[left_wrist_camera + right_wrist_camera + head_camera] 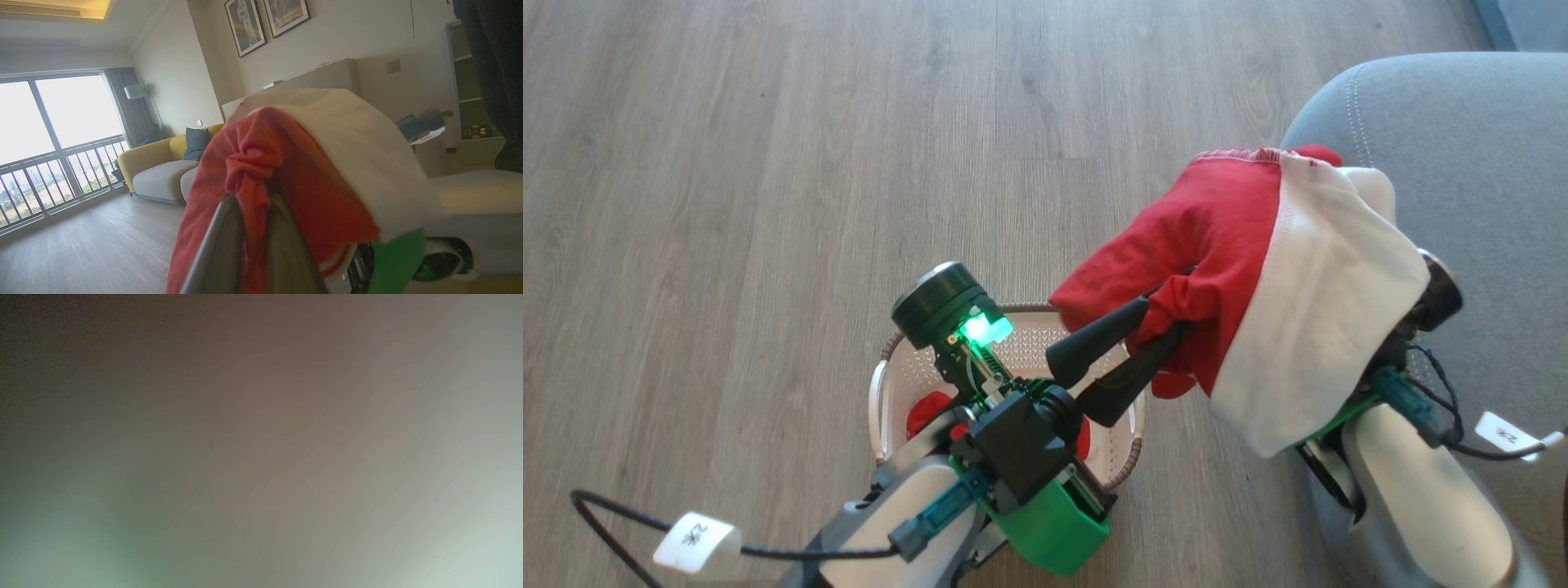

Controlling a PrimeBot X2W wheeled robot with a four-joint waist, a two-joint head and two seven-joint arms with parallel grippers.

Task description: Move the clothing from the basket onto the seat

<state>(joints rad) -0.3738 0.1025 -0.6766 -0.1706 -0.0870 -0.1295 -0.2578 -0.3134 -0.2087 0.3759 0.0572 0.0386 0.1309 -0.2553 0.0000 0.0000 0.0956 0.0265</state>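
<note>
- Wood floor (727, 163) is spread across the left and middle of the head view, and everything stands on it.
- At lower centre the basket (907, 359) is seen, half covered by the left arm. A red piece (929, 411) lies inside, so the basket is judged not yet emptied.
- Just right of the basket, the left gripper (1164, 318) is clamped on a bunched red fold of the clothing (1201, 229), with both fingers pressed together around it.
- The clothing is held up in the air at centre right, clear of the basket. Its white part (1323, 327) is draped over the right arm (1413, 474), and its top edge is just touching or overlapping the seat's rim; which of the two cannot be told.
- The carry from basket to seat is judged to be the step in hand.
- The right gripper is buried under the white cloth. Its jaws are closed, but whether cloth is pinched between them cannot be told.
- At upper right the seat (1486, 163) is cut off by the frame edge.
- Next, the bundle would need to be carried further right over the seat and let go, and the cloth would need to be shaken free of the right arm.
- Nothing but a dull blur can be made out in the right wrist view; the lens is probably smothered by cloth.
</note>
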